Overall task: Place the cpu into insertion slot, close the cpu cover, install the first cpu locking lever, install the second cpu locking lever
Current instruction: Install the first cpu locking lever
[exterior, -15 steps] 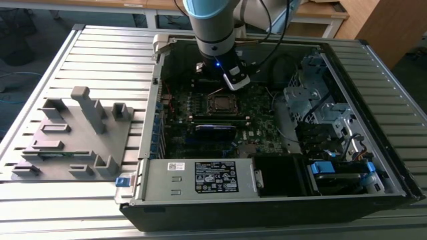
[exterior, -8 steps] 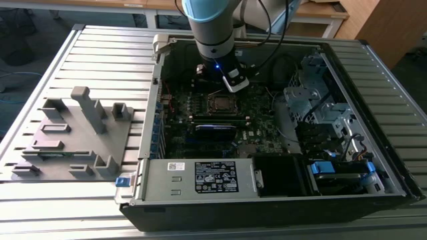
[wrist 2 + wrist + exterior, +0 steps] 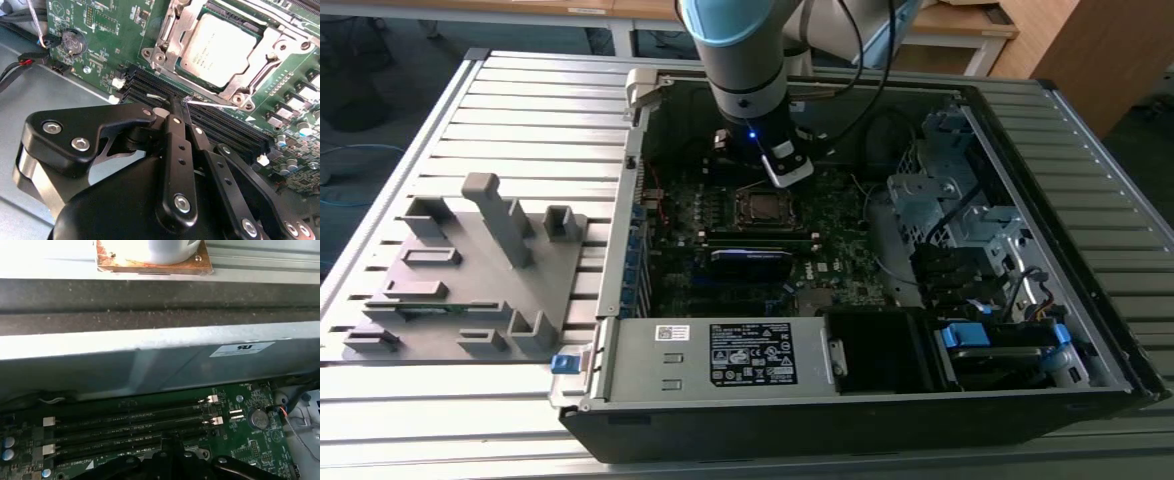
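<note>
the open computer case [image 3: 854,432] lies on its side, and the arm reaches down into it over the green motherboard [image 3: 678,285]. the gripper [image 3: 783,170] hangs just beside the insertion slot [image 3: 761,208], on the side of the long black memory slots [image 3: 225,125].

in the second wrist view the gripper [image 3: 179,104] has its two black fingers pressed together at the tips. the cpu cover [image 3: 175,35] lies down flat as a silver frame, and the cpu [image 3: 220,47] sits square in the slot, its dull metal top showing through the cut-out. so seating and covering look done.

the work in hand looks to be a locking lever [image 3: 215,104], the thin bright wire that runs along the near edge of the socket with one end right at the fingertips. whether that end is nipped between the tips or only leans on them i cannot tell.

to do this well, i judge the tips should bear on the wire close to its free end. the push should follow the lever's own arc, down and then sideways under its catch. it needs to be slow, since a thin round wire may slip off closed tips onto the memory slots or board.
</note>
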`<state>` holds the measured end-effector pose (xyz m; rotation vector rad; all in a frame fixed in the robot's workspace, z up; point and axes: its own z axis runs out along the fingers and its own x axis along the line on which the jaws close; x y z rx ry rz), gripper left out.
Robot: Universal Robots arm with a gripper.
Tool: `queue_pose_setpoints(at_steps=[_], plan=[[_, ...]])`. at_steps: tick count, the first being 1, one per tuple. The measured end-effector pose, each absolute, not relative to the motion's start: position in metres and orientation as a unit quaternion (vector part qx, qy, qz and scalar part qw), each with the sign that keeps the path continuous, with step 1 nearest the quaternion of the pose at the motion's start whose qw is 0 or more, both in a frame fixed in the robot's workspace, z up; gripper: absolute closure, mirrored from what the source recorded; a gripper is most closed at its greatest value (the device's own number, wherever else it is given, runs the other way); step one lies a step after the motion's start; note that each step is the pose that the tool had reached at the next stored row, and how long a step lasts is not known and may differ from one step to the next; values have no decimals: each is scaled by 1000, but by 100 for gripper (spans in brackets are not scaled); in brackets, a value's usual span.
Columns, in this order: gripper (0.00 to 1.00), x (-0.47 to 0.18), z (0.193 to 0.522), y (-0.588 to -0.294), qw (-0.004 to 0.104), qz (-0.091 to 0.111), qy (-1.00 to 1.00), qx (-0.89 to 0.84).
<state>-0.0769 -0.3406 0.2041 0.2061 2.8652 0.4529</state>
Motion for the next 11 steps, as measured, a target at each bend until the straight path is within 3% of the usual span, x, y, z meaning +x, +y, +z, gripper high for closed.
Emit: queue_pose_setpoints(at_steps=[11], plan=[[89,-78,202,-339,126,155,977,69]])
